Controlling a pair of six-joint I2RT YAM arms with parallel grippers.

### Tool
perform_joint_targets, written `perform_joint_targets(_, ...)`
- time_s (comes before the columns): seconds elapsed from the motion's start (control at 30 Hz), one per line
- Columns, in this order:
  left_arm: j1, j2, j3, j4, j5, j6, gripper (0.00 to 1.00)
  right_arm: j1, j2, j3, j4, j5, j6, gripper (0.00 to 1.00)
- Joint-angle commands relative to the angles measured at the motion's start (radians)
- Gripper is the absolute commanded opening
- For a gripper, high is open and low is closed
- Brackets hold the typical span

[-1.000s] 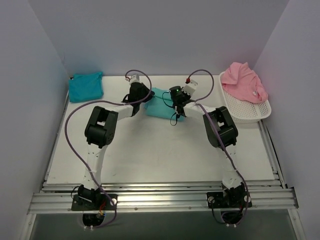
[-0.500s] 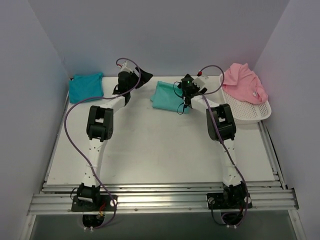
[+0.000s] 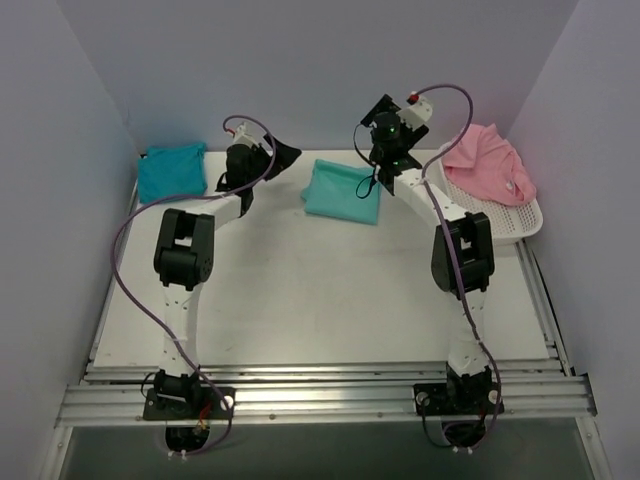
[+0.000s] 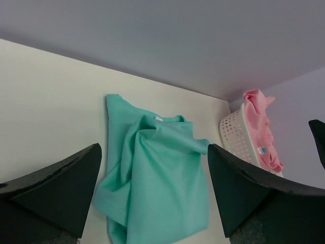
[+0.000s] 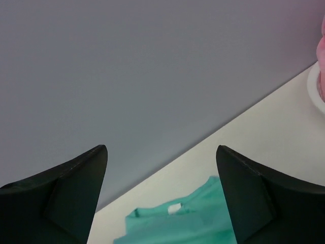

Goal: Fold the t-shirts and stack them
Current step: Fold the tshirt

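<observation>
Three t-shirts line the far side of the table [image 3: 320,300].
The corner t-shirt [image 3: 171,172] lies at far left, beside the wall. The middle t-shirt [image 3: 343,190] lies well apart to its right, near the back wall. The third t-shirt [image 3: 488,165] sits in the basket [image 3: 492,223] at far right.

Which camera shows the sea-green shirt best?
The left wrist view: the sea-green shirt lies in its lower middle, creases and neckline clear. The top external view shows it whole but small; the right wrist view catches only its collar edge at the bottom.
</observation>
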Motion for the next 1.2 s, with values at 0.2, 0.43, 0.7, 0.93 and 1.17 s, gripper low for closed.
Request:
perform_joint_targets(0.2,-0.006,-0.345,-0.402,0.216,-0.066,-0.047,0.94,0.059,-0.195,-0.233,0.019,-0.295,0.068,0.00)
perform_joint_targets(0.43,-0.032,-0.468,-0.597,0.231,-0.101,-0.036,0.94,0.046,-0.031,-0.147,-0.032,-0.469,0.097,0.00)
perform_joint_targets(0.7,-0.038,-0.531,-0.701,0.249,-0.100,-0.021,0.94,0.012,0.138,-0.027,-0.049,-0.567,0.114,0.00)
perform_joint_targets(0.93,-0.041,-0.519,-0.706,0.243,-0.098,0.001,0.94,-0.006,0.204,0.007,-0.036,-0.547,0.111,0.00)
perform_joint_targets(1.17,-0.041,-0.496,-0.712,0.249,-0.087,0.019,0.94,-0.043,0.296,0.108,-0.030,-0.527,0.107,0.00)
